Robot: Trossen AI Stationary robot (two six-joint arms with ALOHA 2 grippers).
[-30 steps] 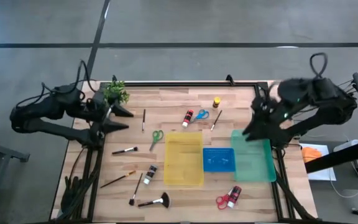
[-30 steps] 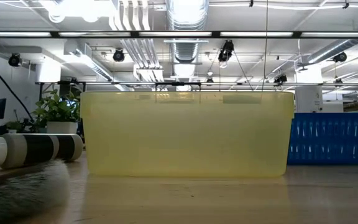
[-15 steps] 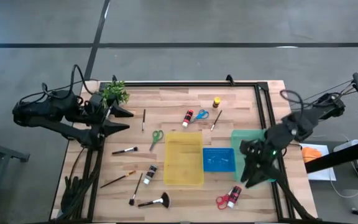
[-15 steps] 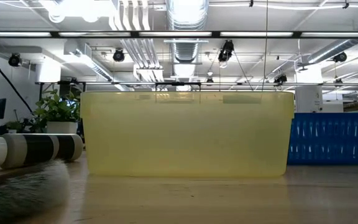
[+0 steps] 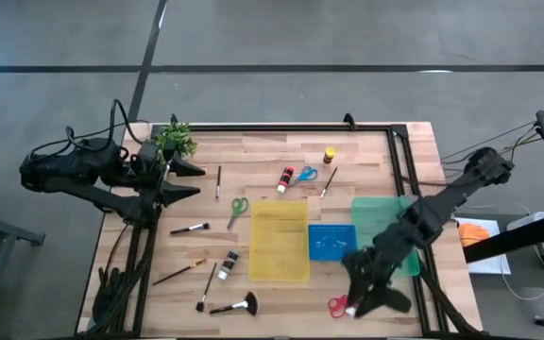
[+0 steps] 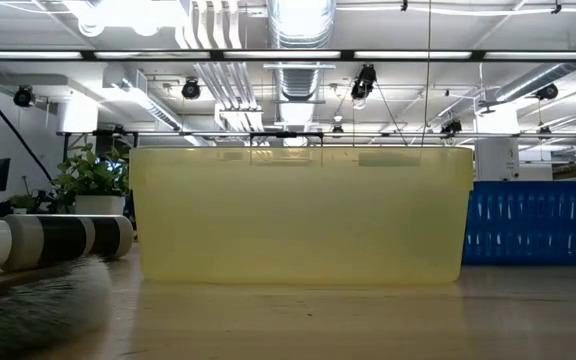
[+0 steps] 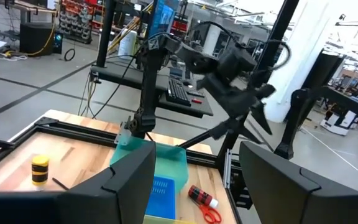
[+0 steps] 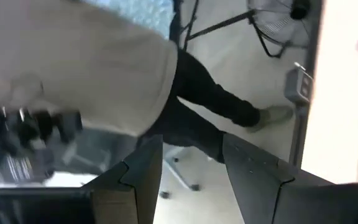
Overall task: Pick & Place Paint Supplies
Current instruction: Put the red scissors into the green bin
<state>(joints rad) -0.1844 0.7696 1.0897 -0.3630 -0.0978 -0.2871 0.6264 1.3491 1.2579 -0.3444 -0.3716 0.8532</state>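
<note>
Your right gripper [image 5: 371, 300] hangs over the front right part of the table [image 5: 263, 151], and its fingers are parted with nothing between them, as the right wrist view shows: two dark fingers [image 8: 253, 168] with a clear gap and only the room and a person's trousers [image 8: 210, 106] beyond. Just beside those fingers, on the side toward the table's centre, lie the red scissors [image 5: 340, 304] with a red paint bottle [image 5: 355, 294] against them; from above you cannot tell whether the fingertips touch either one.

Your left gripper [image 5: 189, 179] waits at the back left edge of the table, next to the leafy plant [image 5: 176, 140]. Its fingers [image 7: 129, 180] stand apart and hold nothing.

Ahead of the left fingers lie a thin paintbrush [image 5: 218, 181], the green scissors [image 5: 238, 210] and a dark-tipped brush [image 5: 190, 228]. Farther off, toward the front left, you have another thin brush [image 5: 179, 274], a black paint bottle [image 5: 228, 263], a short brush [image 5: 205, 287] and the black fan brush [image 5: 234, 306].

Well away from both pairs of fingers, at the back of the table, sit a second red bottle [image 5: 284, 179], the blue scissors [image 5: 305, 176], the yellow bottle [image 5: 329, 155] and one more thin brush [image 5: 329, 181].

Between the two grippers the yellow tray [image 5: 279, 240], blue tray [image 5: 332, 243] and green tray [image 5: 376, 219] lie side by side, touching.
</note>
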